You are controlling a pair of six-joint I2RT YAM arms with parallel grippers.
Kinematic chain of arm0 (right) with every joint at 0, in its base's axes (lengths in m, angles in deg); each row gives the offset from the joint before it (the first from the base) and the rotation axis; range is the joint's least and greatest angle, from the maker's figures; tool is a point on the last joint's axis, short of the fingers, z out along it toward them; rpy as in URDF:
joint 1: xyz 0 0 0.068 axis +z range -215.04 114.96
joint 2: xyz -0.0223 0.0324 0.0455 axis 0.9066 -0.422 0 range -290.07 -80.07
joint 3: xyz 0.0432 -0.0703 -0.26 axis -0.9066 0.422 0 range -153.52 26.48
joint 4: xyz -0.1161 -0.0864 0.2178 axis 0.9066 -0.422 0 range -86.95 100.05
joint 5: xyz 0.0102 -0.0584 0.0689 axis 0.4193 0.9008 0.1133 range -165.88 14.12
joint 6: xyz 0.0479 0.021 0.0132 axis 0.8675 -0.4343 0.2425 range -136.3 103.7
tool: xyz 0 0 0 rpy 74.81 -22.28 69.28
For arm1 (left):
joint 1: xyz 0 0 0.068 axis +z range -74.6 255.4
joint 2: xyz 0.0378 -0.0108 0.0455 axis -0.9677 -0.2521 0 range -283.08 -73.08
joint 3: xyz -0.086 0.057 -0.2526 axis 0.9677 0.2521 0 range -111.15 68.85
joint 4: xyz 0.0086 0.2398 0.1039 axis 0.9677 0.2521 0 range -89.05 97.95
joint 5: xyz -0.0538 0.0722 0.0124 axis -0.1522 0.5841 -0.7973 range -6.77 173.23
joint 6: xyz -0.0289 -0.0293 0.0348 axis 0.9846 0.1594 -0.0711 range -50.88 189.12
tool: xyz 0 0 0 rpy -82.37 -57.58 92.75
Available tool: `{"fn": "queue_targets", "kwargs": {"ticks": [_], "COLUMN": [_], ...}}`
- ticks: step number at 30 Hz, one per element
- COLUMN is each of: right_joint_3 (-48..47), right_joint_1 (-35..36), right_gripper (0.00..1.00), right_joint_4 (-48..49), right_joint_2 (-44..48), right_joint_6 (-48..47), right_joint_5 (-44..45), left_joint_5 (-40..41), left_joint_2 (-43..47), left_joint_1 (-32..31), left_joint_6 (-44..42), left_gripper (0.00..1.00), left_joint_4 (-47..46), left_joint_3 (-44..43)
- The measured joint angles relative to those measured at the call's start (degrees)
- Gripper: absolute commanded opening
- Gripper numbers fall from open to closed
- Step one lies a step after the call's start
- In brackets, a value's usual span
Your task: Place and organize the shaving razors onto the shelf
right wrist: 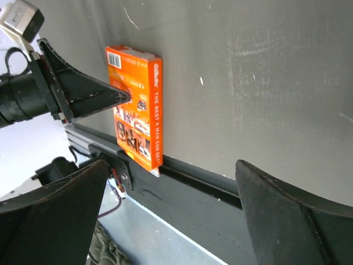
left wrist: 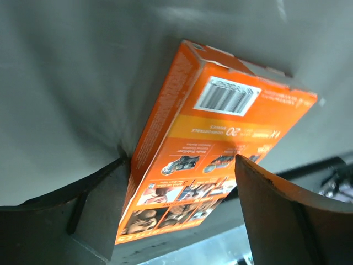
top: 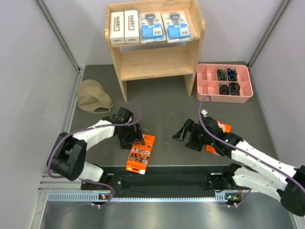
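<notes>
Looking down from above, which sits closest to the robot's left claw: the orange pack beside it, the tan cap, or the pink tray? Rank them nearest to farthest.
1. Orange pack, right at the left gripper, front-centre.
2. Tan cap, behind it on the left.
3. Pink tray, far back right.

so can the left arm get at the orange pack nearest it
Likely yes. The left gripper hangs open right at the orange pack, with one finger at its long edge. Nothing lies on the pack.
</notes>
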Motion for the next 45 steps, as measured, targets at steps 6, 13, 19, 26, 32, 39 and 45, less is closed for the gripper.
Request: {"fn": "queue_targets", "kwargs": {"ticks": [6, 13, 19, 26, 32, 39, 45], "right_joint_3": [2.0, 4.2, 6.8, 3.1, -1.1, -2.5, -4.2], "right_joint_1": [1.2, 4.4, 9.2, 16.0, 21.0, 23.4, 25.4], "right_gripper": [0.97, 0.96, 0.66, 0.49, 0.41, 0.41, 0.41], "right_joint_4": [1.2, 3.6, 8.7, 15.7, 13.9, 11.6, 8.9], "right_joint_2": [0.0, -2.1, -10.1, -24.4, -29.6, -29.7, -29.7], "right_joint_6": [0.8, 2.1, 3.3, 4.2, 4.4, 5.2, 5.1], "right_joint_5": [-0.4, -0.7, 0.0, 0.0, -0.5, 2.9, 5.1], "left_joint_5": [-4.0, -5.4, -4.9, -2.3, -0.3, 5.0, 9.6], "left_joint_2": [-2.8, -8.3, -9.1, -6.4, -4.1, 1.2, 6.1], "left_joint_1": [-7.4, -17.9, -20.5, -20.7, -20.5, -24.5, -30.2], "left_joint_6": [4.0, 9.4, 12.0, 14.0, 14.7, 17.2, 20.8], "left_gripper": [0.82, 0.82, 0.82, 0.80, 0.78, 0.77, 0.77], "left_joint_4": [-3.4, -7.5, -9.4, -10.4, -11.4, -14.8, -13.4], "left_joint_3": [-0.8, -4.7, -5.2, -3.1, -1.0, 3.4, 6.7]}}
